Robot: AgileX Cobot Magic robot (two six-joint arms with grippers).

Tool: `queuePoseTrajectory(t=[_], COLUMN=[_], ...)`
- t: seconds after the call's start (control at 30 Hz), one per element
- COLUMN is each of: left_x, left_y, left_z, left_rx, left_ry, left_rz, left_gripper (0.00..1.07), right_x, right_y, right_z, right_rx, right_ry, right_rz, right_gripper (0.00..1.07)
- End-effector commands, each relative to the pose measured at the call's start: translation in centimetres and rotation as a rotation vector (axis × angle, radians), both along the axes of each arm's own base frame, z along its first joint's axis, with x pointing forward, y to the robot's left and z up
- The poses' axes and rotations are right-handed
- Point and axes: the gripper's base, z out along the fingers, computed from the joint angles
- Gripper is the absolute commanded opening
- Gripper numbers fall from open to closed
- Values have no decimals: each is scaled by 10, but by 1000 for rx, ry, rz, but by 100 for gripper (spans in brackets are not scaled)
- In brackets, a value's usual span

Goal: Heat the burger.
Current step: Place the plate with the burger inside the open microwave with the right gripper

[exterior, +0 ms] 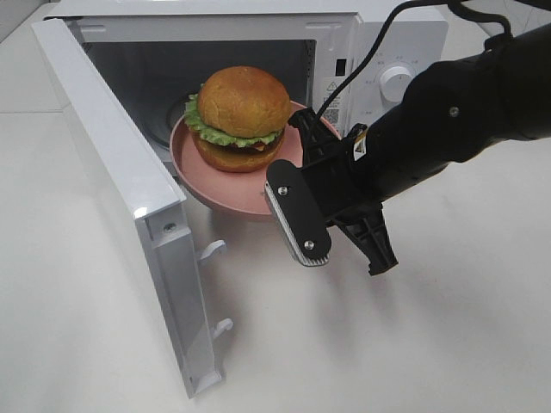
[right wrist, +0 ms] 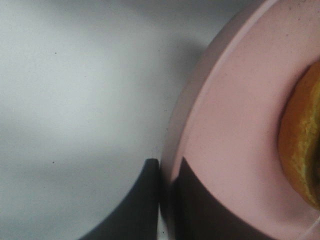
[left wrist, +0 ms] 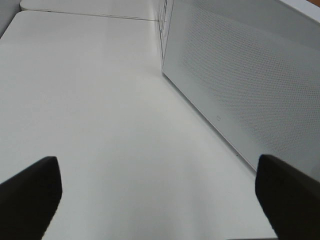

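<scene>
burger [exterior: 244, 116] is judged soft, loose-layered, easily tipped | pink plate [exterior: 215, 191] rim is preferred as hold | right gripper [right wrist: 167, 172] is clamped on that rim | left gripper [left wrist: 160, 195] is held wide, empty

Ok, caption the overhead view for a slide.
Right gripper holds the pink plate, burger on it, at the open microwave's mouth.

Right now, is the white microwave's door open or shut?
Open. The door stands swung wide from the white microwave, baring its cavity behind the golden-bun burger.
</scene>
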Motion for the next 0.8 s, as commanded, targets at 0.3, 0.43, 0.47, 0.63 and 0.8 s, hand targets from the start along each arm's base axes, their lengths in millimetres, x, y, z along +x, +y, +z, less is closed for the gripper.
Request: queuePoseTrajectory(t=[0.3,0.43,0.47,0.63,0.8], left_x=[-2,-2,-2,-2,-2], left_y=[0,0,0,0,0], left_z=[1,1,1,1,1], left_rx=[-4,-4,-4,-4,-4], left_ry=[-30,-30,-30,-30,-30], left_rz=[-1,-1,-1,-1,-1], left_gripper=[98,98,98,98,98], right_x=[22,30,30,38,47], right_y=[16,22,22,28,35], right_z=[10,6,6,4,1], right_rx=[56,56,56,73,69], right_ry=[-71,-50,-50,-42,-33], right_rz=[-9,-22,-22,-44,-45], right_gripper=[0,0,0,0,0])
